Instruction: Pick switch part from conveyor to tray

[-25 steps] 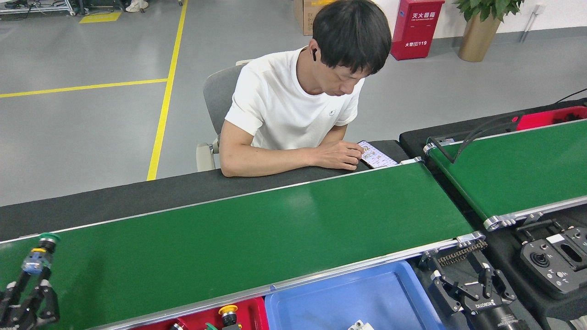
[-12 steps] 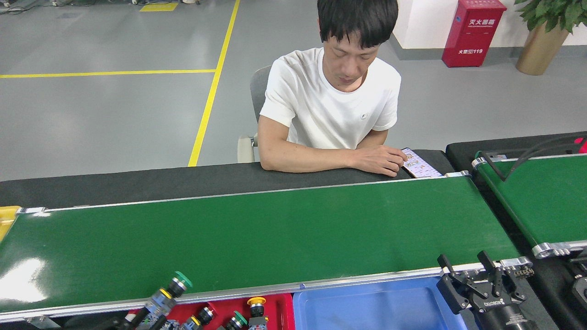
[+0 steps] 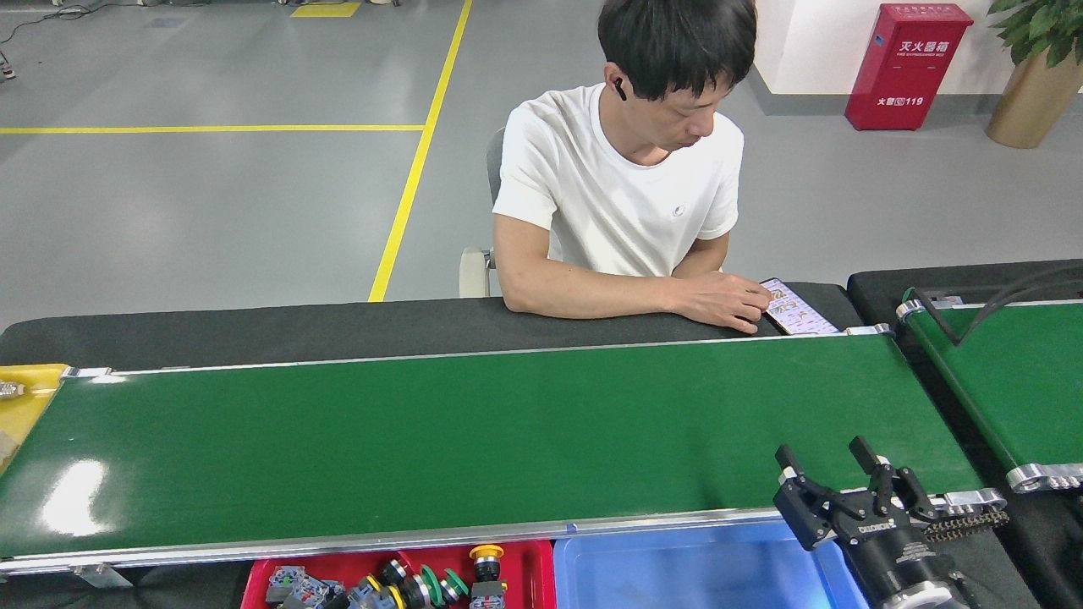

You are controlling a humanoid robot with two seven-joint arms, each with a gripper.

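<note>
The conveyor (image 3: pixel 474 440) runs across the middle of the head view, and its dark-green belt is bare. Below its near rail, at the bottom edge, sits the red tray (image 3: pixel 533 562). Several switch parts (image 3: pixel 406 585) lie in it, with green, yellow and black caps. My right gripper (image 3: pixel 821 451) stands open over the belt's near right corner, fingers pointing up and away, nothing between them. My left gripper is out of view.
A blue bin (image 3: pixel 677 567) sits right of the red tray. A yellow bin (image 3: pixel 25 397) is at the belt's left end. A narrower green belt (image 3: pixel 1015 381) lies at the right. A person (image 3: pixel 626 194) sits across, forearm on the black table, hand by a phone (image 3: pixel 795 306).
The left gripper, which held a green-capped switch part over the red tray, has left the view. More parts now show in the tray. The right gripper has risen over the belt's near rail.
</note>
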